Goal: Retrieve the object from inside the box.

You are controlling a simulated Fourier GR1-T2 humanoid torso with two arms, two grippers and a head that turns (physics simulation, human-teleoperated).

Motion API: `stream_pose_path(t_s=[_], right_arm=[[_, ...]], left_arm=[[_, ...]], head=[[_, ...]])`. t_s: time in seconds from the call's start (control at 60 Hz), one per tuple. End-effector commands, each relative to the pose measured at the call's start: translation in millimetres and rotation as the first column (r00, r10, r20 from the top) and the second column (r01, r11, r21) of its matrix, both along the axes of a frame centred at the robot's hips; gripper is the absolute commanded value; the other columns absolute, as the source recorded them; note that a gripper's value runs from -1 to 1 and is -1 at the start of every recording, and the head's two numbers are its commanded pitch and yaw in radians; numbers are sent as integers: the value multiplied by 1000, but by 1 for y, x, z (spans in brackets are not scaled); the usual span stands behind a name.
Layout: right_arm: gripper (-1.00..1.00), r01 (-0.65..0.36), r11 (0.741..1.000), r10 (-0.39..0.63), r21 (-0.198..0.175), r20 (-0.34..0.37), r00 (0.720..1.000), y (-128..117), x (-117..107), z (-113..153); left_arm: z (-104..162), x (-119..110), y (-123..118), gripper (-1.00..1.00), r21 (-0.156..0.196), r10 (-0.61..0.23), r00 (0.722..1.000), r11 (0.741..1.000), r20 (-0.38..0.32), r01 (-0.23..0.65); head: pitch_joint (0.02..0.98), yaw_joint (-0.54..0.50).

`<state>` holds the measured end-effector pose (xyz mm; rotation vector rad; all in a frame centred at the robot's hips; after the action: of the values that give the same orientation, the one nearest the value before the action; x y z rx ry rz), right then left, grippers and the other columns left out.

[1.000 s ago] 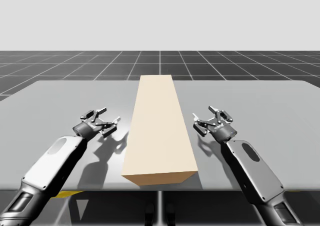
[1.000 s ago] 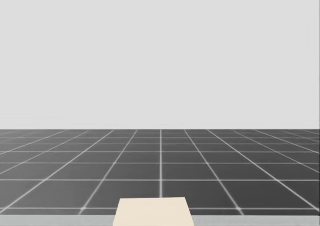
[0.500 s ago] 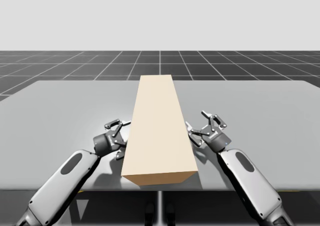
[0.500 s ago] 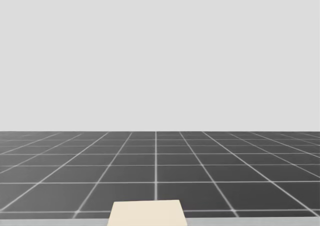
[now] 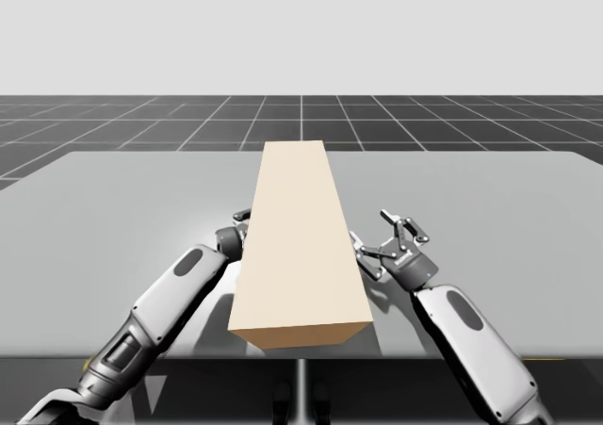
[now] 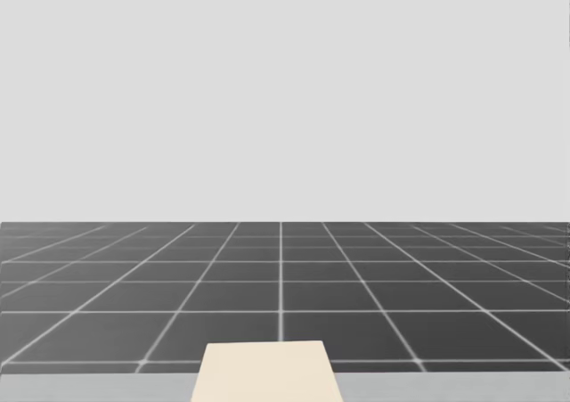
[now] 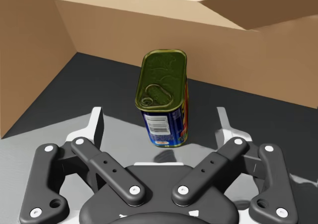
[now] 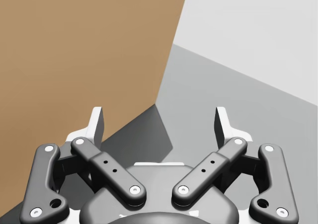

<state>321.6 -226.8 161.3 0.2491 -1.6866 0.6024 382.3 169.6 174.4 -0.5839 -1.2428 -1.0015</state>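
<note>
Grey and bare around its load, the surface point(image 5: 122, 189) stands on a dark tiled floor point(image 5: 113, 123) under a pale backdrop. A long tan box point(image 5: 300, 246) lies along the middle of the surface, one short end facing me, and its top is closed in the high view. In the head view the box's top shows at the lower edge, with the surface's far rim behind it. My left arm point(image 5: 174, 293) comes in from the lower left and meets the box's left side, where its end passes out of sight against the wall. In the left wrist view the left tool point(image 7: 160, 124) points into the brown interior with its fingers spread wide and nothing pinched. Ahead of it, in line with the gap between the fingers and apart from both, is a rectangular can point(image 7: 161, 102) on the box's dark bottom. The can shows a green pull-tab lid above a blue and red side. My right arm point(image 5: 471, 340) lies along the other side. The right tool point(image 5: 374, 235) is also spread and holds nothing, just beside the box's right wall; I cannot tell whether it touches.
</note>
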Motion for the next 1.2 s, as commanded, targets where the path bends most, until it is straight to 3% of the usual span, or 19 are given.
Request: stream_pose_path(t_s=[0.017,0.133,0.317,0.333,0.35,0.367,0.383,0.4,0.483,0.55,0.65,0.733,0.967,1.2], right_arm=[[-1000,-10,1000,10,-3,3,1000,0,-3,1],[-1000,-19,1000,19,-3,12,1000,-1,-5,2],[-1000,-17,1000,17,8,19,1000,-8,-7,5],[-1000,-16,1000,16,7,20,1000,-8,-7,5],[-1000,-16,1000,16,7,19,1000,-9,-7,5],[-1000,-16,1000,15,8,20,1000,-9,-7,6],[-1000,-15,1000,15,9,20,1000,-9,-7,6],[-1000,-15,1000,15,9,20,1000,-9,-7,6],[-1000,-14,1000,14,10,20,1000,-9,-7,6],[-1000,-14,1000,14,8,17,1000,-9,-7,6],[-1000,-11,1000,11,10,16,1000,-9,-7,6],[-1000,-9,1000,9,9,13,1000,-10,-6,6],[-1000,-5,1000,5,11,7,1000,-10,-4,4],[-1000,2,1000,-2,15,0,1000,-10,-3,5]], left_arm=[[-12,22,-18,-1000,-18,-13,999,1000,-46,13],[-24,36,-37,-1000,-8,-34,997,999,-69,33],[-43,51,-60,-964,-20,-43,991,999,-128,41],[-44,51,-60,-852,-17,-40,991,999,-129,38],[-45,51,-62,-160,-16,-37,992,999,-124,35],[-46,52,-62,227,-20,-43,990,999,-135,40],[-46,51,-62,961,-18,-45,989,999,-138,43],[-46,51,-63,1000,-14,-42,990,999,-136,40],[-43,49,-61,1000,2,-36,992,999,-122,37],[-39,49,-57,1000,-4,-31,992,1000,-119,30],[-30,46,-41,1000,7,-6,995,1000,-96,6],[-22,40,-14,1000,10,34,996,999,-79,-33],[-1,-4,74,1000,-48,203,979,978,-26,-204],[34,-39,120,1000,-73,270,961,961,53,-266]], head=[[72,-16],[86,-30],[98,-47],[99,-47],[100,-50],[100,-50],[101,-52],[102,-53],[101,-55],[98,-52],[99,-48],[100,-47],[100,-40],[96,-34]])
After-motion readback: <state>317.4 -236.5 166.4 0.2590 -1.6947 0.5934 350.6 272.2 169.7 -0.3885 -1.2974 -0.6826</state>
